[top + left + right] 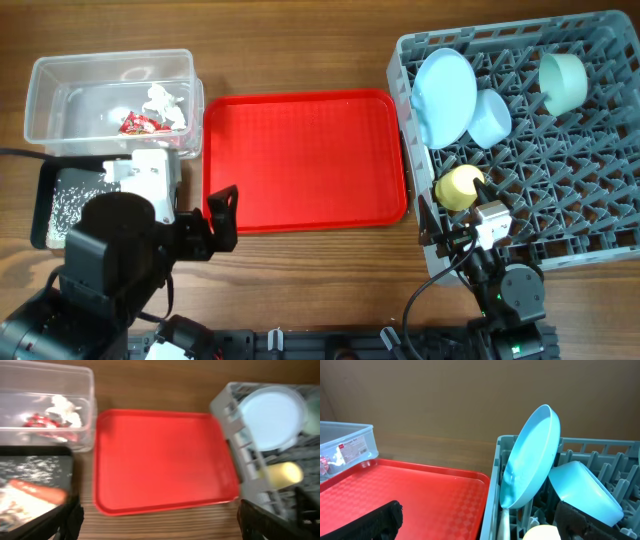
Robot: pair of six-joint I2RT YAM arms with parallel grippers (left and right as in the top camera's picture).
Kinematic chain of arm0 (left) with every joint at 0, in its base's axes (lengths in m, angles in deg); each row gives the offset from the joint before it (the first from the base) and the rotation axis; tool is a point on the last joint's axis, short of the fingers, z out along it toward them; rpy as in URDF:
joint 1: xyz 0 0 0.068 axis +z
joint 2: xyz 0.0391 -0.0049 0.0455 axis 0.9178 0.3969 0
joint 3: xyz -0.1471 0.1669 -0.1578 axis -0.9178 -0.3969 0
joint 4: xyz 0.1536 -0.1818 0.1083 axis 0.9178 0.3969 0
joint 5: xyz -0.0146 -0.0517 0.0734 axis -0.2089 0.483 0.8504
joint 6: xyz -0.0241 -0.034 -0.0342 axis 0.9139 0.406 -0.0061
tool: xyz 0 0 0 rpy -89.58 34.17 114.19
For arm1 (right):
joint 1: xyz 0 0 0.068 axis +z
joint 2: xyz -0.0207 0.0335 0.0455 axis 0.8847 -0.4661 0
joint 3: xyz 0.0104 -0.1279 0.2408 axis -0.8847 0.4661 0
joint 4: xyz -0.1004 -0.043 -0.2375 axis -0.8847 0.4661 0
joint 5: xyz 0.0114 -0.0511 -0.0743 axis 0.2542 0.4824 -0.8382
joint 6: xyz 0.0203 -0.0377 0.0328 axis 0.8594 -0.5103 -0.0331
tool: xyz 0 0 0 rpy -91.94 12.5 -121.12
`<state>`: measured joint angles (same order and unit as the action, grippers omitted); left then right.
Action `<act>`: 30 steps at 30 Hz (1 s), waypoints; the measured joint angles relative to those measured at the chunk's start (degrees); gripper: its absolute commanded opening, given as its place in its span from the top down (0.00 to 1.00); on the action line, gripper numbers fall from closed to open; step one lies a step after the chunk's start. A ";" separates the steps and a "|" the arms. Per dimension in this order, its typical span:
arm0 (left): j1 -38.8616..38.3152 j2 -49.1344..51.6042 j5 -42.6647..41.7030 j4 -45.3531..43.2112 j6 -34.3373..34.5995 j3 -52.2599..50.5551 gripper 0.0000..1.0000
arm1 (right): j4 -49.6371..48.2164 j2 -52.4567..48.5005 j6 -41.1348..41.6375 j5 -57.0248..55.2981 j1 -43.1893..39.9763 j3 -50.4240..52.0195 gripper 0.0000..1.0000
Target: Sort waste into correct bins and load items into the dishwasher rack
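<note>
The small yellow cup (459, 187) sits in the near-left corner of the dishwasher rack (590, 250). It seems tipped on its side, with its long axis running roughly 9 to 3 o'clock in the left wrist view. The right tool (472, 208) is just beside the cup, which lies at about 11 o'clock from it in the overhead view. The tool's jaws are spread wide and hold nothing, and in its own camera the cup peeks up between them. Any further handling of the cup likely falls to this arm. The left tool (162, 525), also open and empty, hangs well apart at 9 o'clock, across the bare red tray (300, 160) and next to the black tray (35, 457).
</note>
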<state>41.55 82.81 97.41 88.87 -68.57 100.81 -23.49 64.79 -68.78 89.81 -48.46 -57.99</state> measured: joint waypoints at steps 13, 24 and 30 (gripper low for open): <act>10.64 -18.08 -6.19 -42.10 -12.96 -37.46 0.00 | -0.02 0.00 0.00 0.02 0.00 0.00 0.00; 17.92 -44.94 -15.54 -54.12 -14.47 -65.61 0.00 | -0.04 0.00 0.00 0.02 0.00 0.00 0.00; 18.45 -45.24 -16.39 -56.46 -14.47 -71.52 0.00 | -0.04 0.00 0.00 0.02 0.00 0.00 0.00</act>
<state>60.00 37.56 81.02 32.41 -83.04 29.29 -23.53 64.79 -68.78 89.83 -48.46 -57.99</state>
